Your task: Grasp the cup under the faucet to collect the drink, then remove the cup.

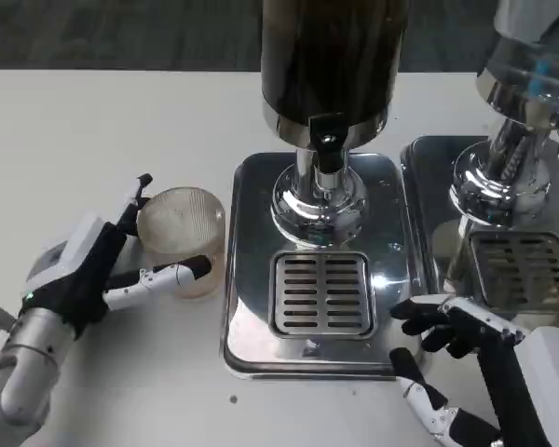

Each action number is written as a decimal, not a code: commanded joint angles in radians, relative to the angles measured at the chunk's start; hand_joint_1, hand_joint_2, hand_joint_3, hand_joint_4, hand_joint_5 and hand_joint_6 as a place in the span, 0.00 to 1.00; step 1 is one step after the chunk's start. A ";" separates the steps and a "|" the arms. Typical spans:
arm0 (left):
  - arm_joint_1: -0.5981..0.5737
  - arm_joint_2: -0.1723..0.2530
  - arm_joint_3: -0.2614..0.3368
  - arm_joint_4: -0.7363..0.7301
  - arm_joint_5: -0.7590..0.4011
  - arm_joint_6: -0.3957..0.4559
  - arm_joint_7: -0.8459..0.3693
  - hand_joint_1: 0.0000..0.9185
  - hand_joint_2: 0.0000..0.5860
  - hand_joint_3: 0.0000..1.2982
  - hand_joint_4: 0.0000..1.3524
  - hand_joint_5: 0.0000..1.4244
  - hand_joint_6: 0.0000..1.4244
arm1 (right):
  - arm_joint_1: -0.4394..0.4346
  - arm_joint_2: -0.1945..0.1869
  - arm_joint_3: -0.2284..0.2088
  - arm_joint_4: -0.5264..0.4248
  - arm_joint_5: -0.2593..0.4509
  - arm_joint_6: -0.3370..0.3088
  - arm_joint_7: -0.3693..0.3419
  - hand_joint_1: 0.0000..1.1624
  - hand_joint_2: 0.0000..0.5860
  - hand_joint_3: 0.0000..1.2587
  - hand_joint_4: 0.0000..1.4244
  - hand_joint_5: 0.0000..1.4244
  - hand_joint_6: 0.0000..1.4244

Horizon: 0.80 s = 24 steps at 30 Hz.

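We see the left hand [86,272] at the lower left of the white bench [102,130], its fingers spread wide around a clear ribbed cup [182,237]. One finger [135,198] reaches up along the cup's far left side, and another [168,276] stretches across its near side, with the black tip close to the cup's right edge. Both fingers seem to touch the glass wall, but we read this as the hand still open around the cup, not yet grasping it.

The cup stands upright on the bench, just beside the left edge of the polished steel drip tray [252,317]. It is not on the tray and not under the faucet [327,149]; the faucet's black spout hangs over the slotted grate [320,292] in the tray's middle, to the right of the cup. Above the faucet rises the dark dispenser tank [331,56].

The right hand [456,372] lies at the lower right, by the tray's near right corner. Its dark fingers are apart and slightly bent, and nothing sits between them, so we take it as released. One fingertip is close to the tray's rim; we cannot tell whether it touches.

A second dispenser [517,158] with its own tray stands at the right edge.
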 commanded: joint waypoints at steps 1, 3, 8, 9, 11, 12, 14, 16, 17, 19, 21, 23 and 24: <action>-0.010 -0.008 -0.023 0.016 0.021 0.011 0.011 0.22 0.02 0.01 0.07 0.19 0.15 | 0.005 0.002 -0.005 -0.018 0.005 0.006 0.002 0.57 0.68 0.42 0.39 0.45 0.48; -0.012 -0.009 -0.030 0.017 0.030 0.011 0.023 0.23 0.03 0.02 0.09 0.20 0.16 | 0.006 0.002 -0.006 -0.019 0.007 0.006 0.002 0.57 0.68 0.42 0.39 0.45 0.48; -0.011 -0.014 -0.043 0.020 0.043 0.002 0.055 0.24 0.03 0.10 0.16 0.27 0.21 | 0.008 0.000 -0.010 -0.018 0.008 0.006 0.000 0.58 0.68 0.42 0.39 0.45 0.48; -0.011 -0.014 -0.046 0.020 0.043 0.000 0.061 0.25 0.04 0.11 0.18 0.28 0.22 | 0.009 0.000 -0.011 -0.018 0.008 0.007 0.000 0.58 0.68 0.42 0.39 0.45 0.49; -0.009 -0.016 -0.049 0.021 0.041 -0.013 0.079 0.25 0.05 0.15 0.22 0.32 0.27 | 0.011 0.000 -0.012 -0.019 0.007 0.006 -0.002 0.58 0.68 0.42 0.39 0.45 0.49; -0.007 -0.018 -0.049 0.021 0.038 -0.021 0.087 0.26 0.05 0.17 0.24 0.34 0.29 | 0.012 0.001 -0.012 -0.020 0.007 0.006 -0.002 0.58 0.68 0.42 0.39 0.45 0.49; -0.007 -0.019 -0.051 0.021 0.036 -0.029 0.096 0.27 0.06 0.21 0.28 0.38 0.36 | 0.014 0.001 -0.012 -0.020 0.005 0.007 -0.003 0.58 0.68 0.42 0.39 0.45 0.49; -0.009 -0.022 -0.055 0.021 0.040 -0.034 0.105 0.28 0.07 0.24 0.31 0.42 0.45 | 0.015 0.002 -0.012 -0.020 0.002 0.008 -0.006 0.58 0.68 0.42 0.39 0.45 0.50; -0.010 -0.022 -0.057 0.022 0.042 -0.036 0.109 0.28 0.07 0.26 0.33 0.44 0.48 | 0.015 0.003 -0.012 -0.019 0.001 0.009 -0.007 0.58 0.68 0.42 0.39 0.45 0.50; -0.010 -0.023 -0.062 0.021 0.047 -0.038 0.120 0.28 0.08 0.29 0.36 0.47 0.52 | 0.015 0.004 -0.012 -0.020 -0.003 0.010 -0.010 0.58 0.68 0.42 0.39 0.45 0.50; -0.011 -0.024 -0.066 0.022 0.051 -0.039 0.130 0.28 0.08 0.30 0.39 0.51 0.56 | 0.017 0.006 -0.013 -0.021 -0.008 0.011 -0.016 0.58 0.67 0.42 0.39 0.45 0.50; -0.013 -0.025 -0.069 0.023 0.054 -0.037 0.135 0.27 0.08 0.31 0.40 0.53 0.60 | 0.018 0.007 -0.013 -0.023 -0.014 0.013 -0.020 0.58 0.67 0.42 0.39 0.45 0.50; -0.013 -0.025 -0.071 0.022 0.060 -0.035 0.141 0.28 0.09 0.32 0.41 0.54 0.62 | 0.020 0.008 -0.013 -0.025 -0.017 0.015 -0.022 0.58 0.67 0.42 0.39 0.45 0.50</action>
